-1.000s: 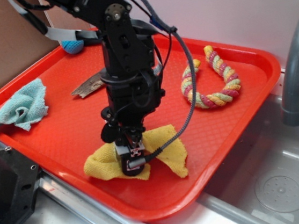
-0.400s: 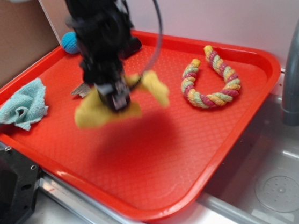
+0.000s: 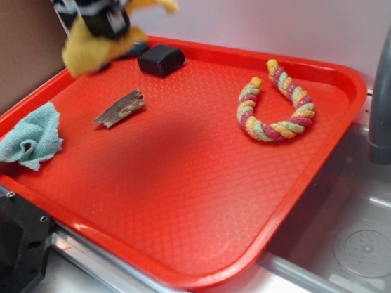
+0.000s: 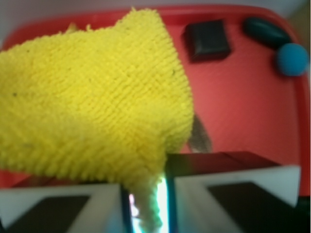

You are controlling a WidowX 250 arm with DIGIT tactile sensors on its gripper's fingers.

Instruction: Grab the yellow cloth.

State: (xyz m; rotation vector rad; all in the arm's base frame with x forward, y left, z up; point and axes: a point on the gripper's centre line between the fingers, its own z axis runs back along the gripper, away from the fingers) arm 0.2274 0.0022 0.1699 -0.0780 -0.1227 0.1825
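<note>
Red tray (image 3: 189, 211), broad and shallow with a fine waffle texture, filling most of the exterior view, with its right edge close to a grey sink basin (image 3: 362, 241) and a grey faucet neck (image 3: 387, 89). Brown cardboard panel (image 3: 1, 55) behind the tray's left corner.

Yellow cloth (image 3: 96, 48) next in size: lifted clear of the tray, hanging at the top left of the exterior view above the tray's far edge, blurred, one corner flung out to the right. Mustard yellow, thick looped terry weave, crumpled into a loose bunch. From the wrist view, yellow cloth (image 4: 92, 97) spread wide across the left and centre, loops plainly visible, narrowing at the bottom to a twisted tail pinched between the two fingers.

Gripper (image 4: 148, 204) pressed tight on that tail, white-and-black fingers (image 4: 228, 184) nearly meeting around it; gripper (image 3: 98, 9) mostly cut off at the top edge in the exterior view.

Light blue cloth (image 3: 22, 145) rumpled over the tray's left rim. Twisted rope toy (image 3: 276, 105) of yellow, pink and green curled in a horseshoe at right. Brown wood scrap (image 3: 119, 108) flat on the tray left of centre. Black block (image 3: 161, 58) near the far rim. Dark oval object (image 4: 266, 31) and small blue ball (image 4: 293, 59) side by side in the far corner.
</note>
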